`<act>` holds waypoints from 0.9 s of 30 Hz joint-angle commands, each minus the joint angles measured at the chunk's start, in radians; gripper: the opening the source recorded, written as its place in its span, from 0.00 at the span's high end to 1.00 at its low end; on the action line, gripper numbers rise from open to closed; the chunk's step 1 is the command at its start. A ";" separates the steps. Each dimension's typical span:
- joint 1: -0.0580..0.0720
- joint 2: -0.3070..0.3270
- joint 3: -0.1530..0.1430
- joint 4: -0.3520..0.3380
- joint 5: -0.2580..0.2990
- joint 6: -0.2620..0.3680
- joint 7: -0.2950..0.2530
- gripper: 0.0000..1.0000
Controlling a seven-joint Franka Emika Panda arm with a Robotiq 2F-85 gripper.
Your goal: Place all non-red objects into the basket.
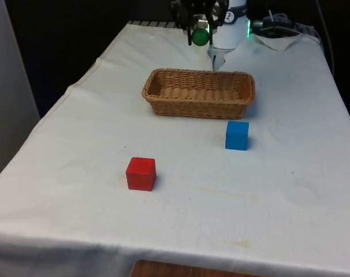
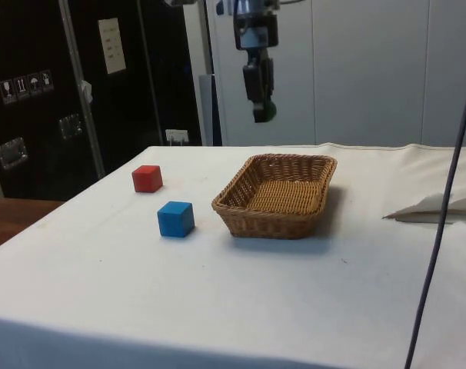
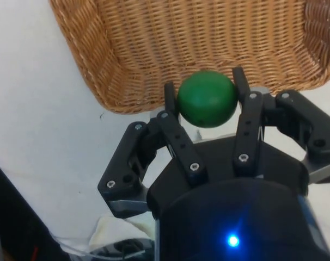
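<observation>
Front view: a green ball [image 1: 200, 37] is held by the gripper [image 1: 199, 30] high above the table, beyond the far rim of the wicker basket [image 1: 198, 105]; a blue cube [image 1: 237, 135] and a red cube [image 1: 141, 173] are seen on the white cloth [image 1: 77, 150]. Side view: the gripper [image 2: 261, 108] is suspended above the basket [image 2: 271, 219], which appears empty; the blue cube [image 2: 176, 218] lies just beside it. Wrist view: the ball [image 3: 206, 98] is clamped between both fingers [image 3: 170, 109], at the basket's [image 3: 127, 54] edge. No object is judged deposited yet; ball and blue cube remain.
</observation>
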 commanded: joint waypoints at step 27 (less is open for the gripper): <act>0.000 0.027 -0.098 -0.201 0.041 0.325 -0.134 1.00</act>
